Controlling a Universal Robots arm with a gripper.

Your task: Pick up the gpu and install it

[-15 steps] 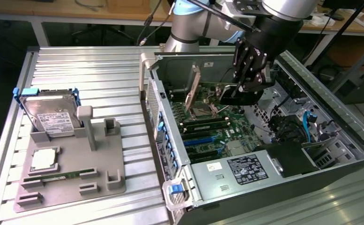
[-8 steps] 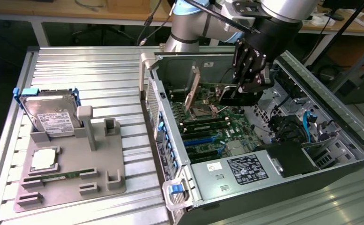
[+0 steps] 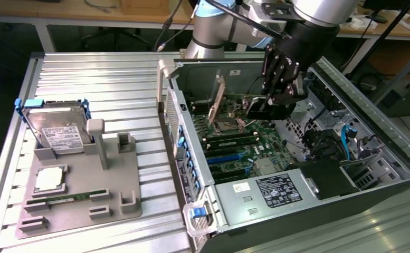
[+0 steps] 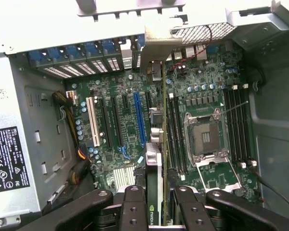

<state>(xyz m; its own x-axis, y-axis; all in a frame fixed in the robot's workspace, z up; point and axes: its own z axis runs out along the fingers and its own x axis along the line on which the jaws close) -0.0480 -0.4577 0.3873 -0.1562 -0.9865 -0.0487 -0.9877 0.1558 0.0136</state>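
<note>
- My tool (image 4: 156, 211) is opening on the gpu (image 4: 156, 144), with the thin card edge-on between my fingers (image 4: 134, 209); in the wrist view the card runs away from me with its long silver end bracket (image 4: 156, 45) at the far end, up against the case's rear slot wall.
- In the exterior view my tool (image 3: 267, 108) hangs inside the open computer case (image 3: 373, 121), with the gpu (image 3: 261, 108) over the motherboard (image 3: 233, 147), near the empty processor socket (image 3: 231, 125).
- Seen from the wrist, the card hovers between the blue expansion slot (image 4: 139, 118) and the black memory slots (image 4: 176, 130); I cannot tell whether its lower edge touches the board yet.
- Handling, as I judge it: the card is light and stiff, but fragile. The board carries small parts and a fan, so the grip belongs on the bare top edge of the board, never on the fan or the gold contacts.
- A thin edge gives little to hold, so the card could swing or tilt if it meets the slot crookedly; the bracket end adds weight on one side.
- On the desk (image 3: 85, 74), at about nine o'clock from the case, a grey holder (image 3: 85, 195) carries a hard drive (image 3: 55, 124) with blue rails, well apart from my work.
</note>
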